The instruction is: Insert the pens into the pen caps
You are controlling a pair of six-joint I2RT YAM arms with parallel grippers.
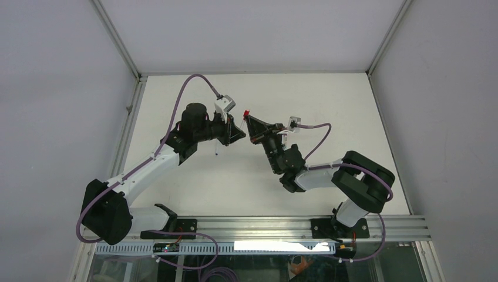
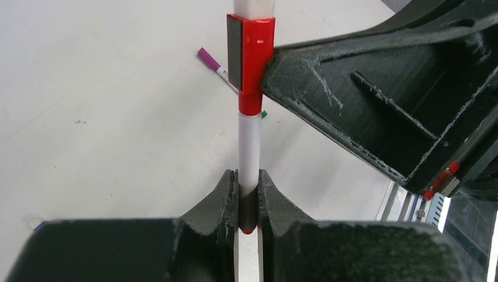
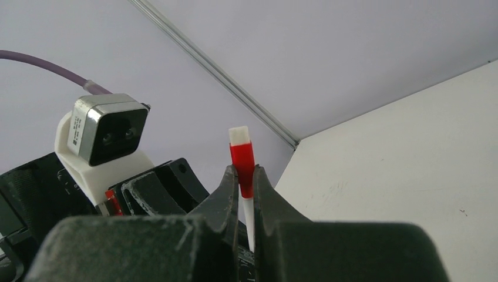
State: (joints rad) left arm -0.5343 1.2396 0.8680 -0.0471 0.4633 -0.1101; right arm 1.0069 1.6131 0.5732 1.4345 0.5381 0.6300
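Top external view: above the white table [image 1: 194, 194], we see the black-and-white left arm [image 1: 144, 170] and right arm [image 1: 352, 182] angled inward, their tips close together over the far middle of the surface. At the left wrist, the left gripper [image 2: 248, 197] has its jaws clamped on the white barrel of a thin stick pen [image 2: 249, 147], held clear of the table. The right gripper [image 3: 245, 182] has its jaws pressed onto the glossy red plastic pen cap [image 3: 242, 158], and the barrel's far end runs into that cap. We cannot tell whether it is fully seated. A second thin white pen with a magenta end [image 2: 212, 63] lies flat on the table beyond, apart from both grippers.
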